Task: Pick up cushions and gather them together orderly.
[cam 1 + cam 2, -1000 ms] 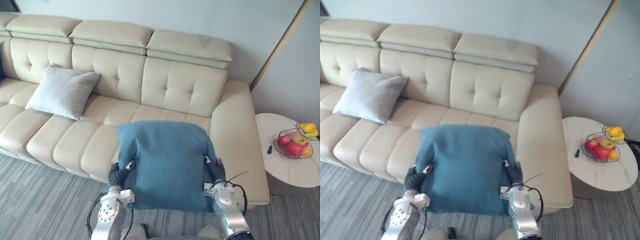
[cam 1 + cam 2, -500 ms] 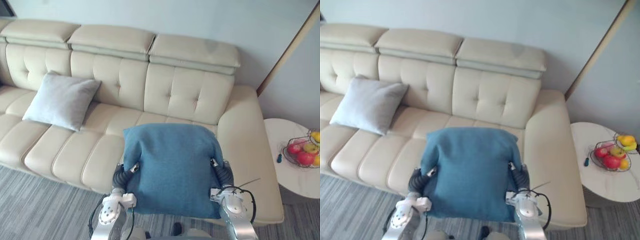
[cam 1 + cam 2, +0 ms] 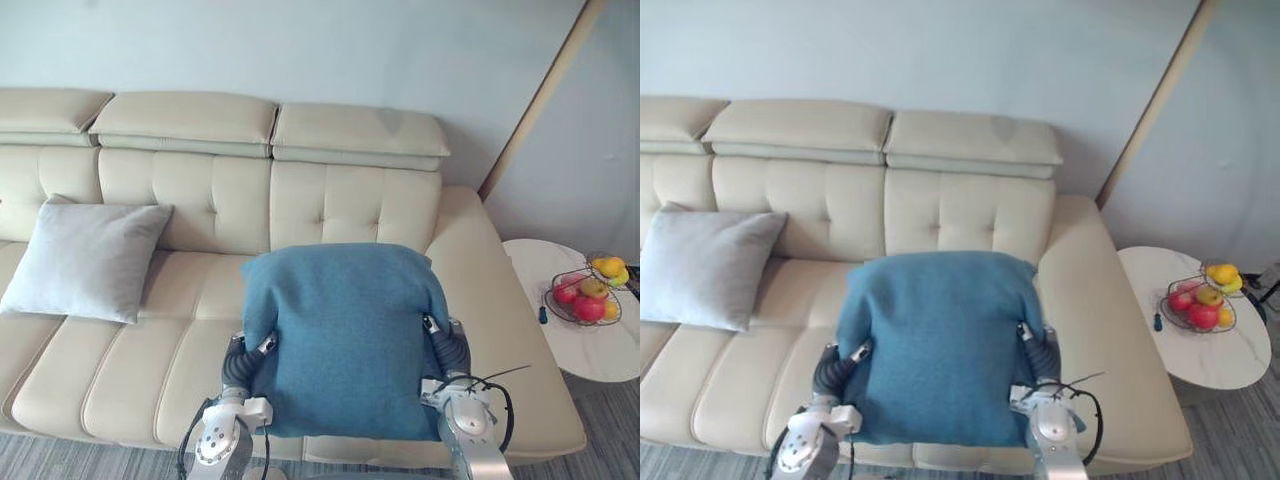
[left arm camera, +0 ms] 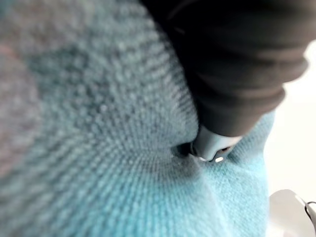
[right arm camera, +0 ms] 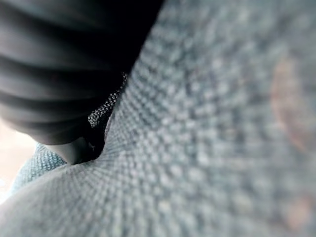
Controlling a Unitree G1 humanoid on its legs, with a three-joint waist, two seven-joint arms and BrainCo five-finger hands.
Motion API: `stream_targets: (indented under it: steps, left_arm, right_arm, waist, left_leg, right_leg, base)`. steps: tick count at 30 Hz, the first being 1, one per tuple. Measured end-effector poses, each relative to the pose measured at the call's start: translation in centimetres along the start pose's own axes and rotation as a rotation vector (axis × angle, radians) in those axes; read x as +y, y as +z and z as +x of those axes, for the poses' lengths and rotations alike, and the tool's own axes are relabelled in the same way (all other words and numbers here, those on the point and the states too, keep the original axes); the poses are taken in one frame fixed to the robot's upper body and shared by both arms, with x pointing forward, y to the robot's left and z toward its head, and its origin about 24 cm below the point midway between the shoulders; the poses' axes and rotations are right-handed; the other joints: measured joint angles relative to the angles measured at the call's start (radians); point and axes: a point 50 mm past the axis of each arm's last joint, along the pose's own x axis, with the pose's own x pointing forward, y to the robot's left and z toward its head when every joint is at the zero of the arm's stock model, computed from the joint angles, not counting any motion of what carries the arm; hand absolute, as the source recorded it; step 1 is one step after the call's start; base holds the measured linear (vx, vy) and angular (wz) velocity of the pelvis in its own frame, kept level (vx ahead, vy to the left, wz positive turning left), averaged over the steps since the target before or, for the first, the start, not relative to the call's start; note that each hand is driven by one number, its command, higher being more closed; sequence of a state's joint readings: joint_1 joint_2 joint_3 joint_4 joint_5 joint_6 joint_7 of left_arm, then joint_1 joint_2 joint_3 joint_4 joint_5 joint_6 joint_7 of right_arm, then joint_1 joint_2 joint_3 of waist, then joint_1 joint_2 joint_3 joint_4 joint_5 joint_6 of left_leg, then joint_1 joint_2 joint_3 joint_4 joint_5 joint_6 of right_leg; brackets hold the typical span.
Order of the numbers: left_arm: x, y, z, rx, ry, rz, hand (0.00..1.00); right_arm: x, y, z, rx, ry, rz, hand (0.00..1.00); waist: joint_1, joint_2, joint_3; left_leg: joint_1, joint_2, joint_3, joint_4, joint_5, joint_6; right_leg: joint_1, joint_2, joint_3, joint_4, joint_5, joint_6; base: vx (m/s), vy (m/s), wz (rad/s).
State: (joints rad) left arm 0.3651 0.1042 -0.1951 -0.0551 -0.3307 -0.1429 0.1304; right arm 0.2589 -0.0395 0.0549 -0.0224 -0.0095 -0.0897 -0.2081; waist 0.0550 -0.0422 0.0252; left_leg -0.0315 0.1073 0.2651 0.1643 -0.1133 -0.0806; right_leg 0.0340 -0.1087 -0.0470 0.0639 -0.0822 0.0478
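Gripped by both hands, the blue cushion (image 3: 345,340) sits between left hand (image 3: 243,362) and right hand (image 3: 448,348). Judged soft, light, yielding; best held at opposite side edges.

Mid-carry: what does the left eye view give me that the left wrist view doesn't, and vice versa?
Left eye view: the cream sofa, the grey cushion on its left side, the side table with a fruit basket, the right hand. Left wrist view: the blue cushion weave up close, dented where the left hand presses in. Both: that cushion and that hand at its edge.
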Motion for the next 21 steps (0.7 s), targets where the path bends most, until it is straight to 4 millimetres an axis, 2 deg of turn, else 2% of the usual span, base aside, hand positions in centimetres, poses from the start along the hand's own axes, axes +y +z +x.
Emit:
stream_targets:
  steps: [8, 11, 13, 15, 17, 18, 19, 20, 21]
  left_arm:
    - [-0.1, 0.0, 0.0, -0.005, 0.018, 0.052, 1.00]
    - [0.1, 0.6, 0.6, -0.032, 0.046, 0.066, 1.00]
    - [-0.2, 1.8, 1.7, -0.088, 0.055, 0.076, 1.00]
    - [-0.6, 4.2, 3.6, -0.187, 0.060, 0.077, 1.00]
    - [-1.2, 7.9, 5.8, -0.332, 0.086, 0.086, 1.00]
    - [-1.4, 8.6, 6.2, -0.359, 0.091, 0.087, 1.00]
    - [-1.8, 10.2, 6.9, -0.418, 0.095, 0.083, 1.00]
    - [-2.4, 11.9, 7.7, -0.477, 0.096, 0.075, 1.00]
    - [-3.7, 14.4, 9.0, -0.557, 0.081, 0.089, 1.00]
  right_arm:
    - [0.2, -1.5, 0.2, 0.062, 0.005, -0.062, 1.00]
    - [1.2, -0.7, 1.0, 0.025, 0.018, -0.084, 1.00]
    - [1.8, 0.8, 2.2, -0.038, 0.012, -0.075, 1.00]
    - [2.8, 3.5, 4.0, -0.139, 0.007, -0.059, 1.00]
    - [4.3, 7.3, 6.0, -0.278, -0.001, -0.029, 1.00]
    - [4.5, 8.0, 6.3, -0.301, -0.005, -0.024, 1.00]
    - [4.9, 9.4, 7.0, -0.343, -0.014, -0.014, 1.00]
    - [5.3, 10.6, 7.8, -0.377, -0.030, -0.007, 1.00]
    - [5.2, 12.6, 8.9, -0.429, -0.067, 0.000, 1.00]
  waist:
    - [-0.007, -0.005, -0.004]
    - [-0.006, -0.008, 0.000]
    - [-0.003, -0.011, 0.008]
    - [0.002, -0.016, 0.056]
    - [0.012, -0.022, 0.083]
    - [0.013, -0.021, 0.090]
    - [0.019, -0.019, 0.114]
    - [0.025, -0.016, 0.128]
    - [0.039, -0.015, 0.132]
  left_leg:
    - [0.005, -0.020, -0.012, -0.116, 0.077, -0.001]
    - [-0.011, -0.024, -0.012, -0.147, 0.096, 0.003]
    - [-0.060, -0.024, -0.012, -0.148, 0.107, 0.007]
    - [-0.118, -0.019, -0.009, -0.131, 0.119, 0.013]
    - [-0.261, 0.002, -0.001, -0.058, 0.119, 0.016]
    - [-0.282, 0.003, -0.002, -0.048, 0.119, 0.016]
    - [-0.307, 0.007, -0.002, -0.033, 0.119, 0.016]
    - [-0.344, 0.011, -0.002, -0.015, 0.120, 0.018]
    - [-0.405, 0.022, -0.003, 0.005, 0.124, 0.022]
  right_leg:
    - [-0.035, 0.006, 0.000, -0.019, 0.011, 0.007]
    - [-0.061, 0.006, 0.000, -0.030, 0.025, 0.009]
    - [-0.106, 0.007, 0.001, -0.036, 0.043, 0.009]
    - [-0.156, 0.009, 0.005, -0.032, 0.066, 0.005]
    - [-0.281, 0.019, 0.017, -0.012, 0.096, 0.002]
    - [-0.299, 0.019, 0.018, -0.006, 0.097, 0.002]
    - [-0.328, 0.021, 0.020, 0.011, 0.097, 0.003]
    - [-0.367, 0.022, 0.021, 0.031, 0.097, 0.003]
    - [-0.432, 0.025, 0.023, 0.056, 0.098, 0.004]
  base:
    - [-0.03, -0.030, 0.03]
    - [-0.02, -0.001, -0.02]
    - [-0.05, 0.005, -0.02]
    - [-0.12, 0.005, -0.08]
    - [-0.19, -0.009, -0.17]
    - [-0.14, -0.009, -0.12]
    - [-0.11, -0.003, -0.05]
    - [-0.15, -0.009, -0.08]
    - [-0.15, -0.012, -0.04]
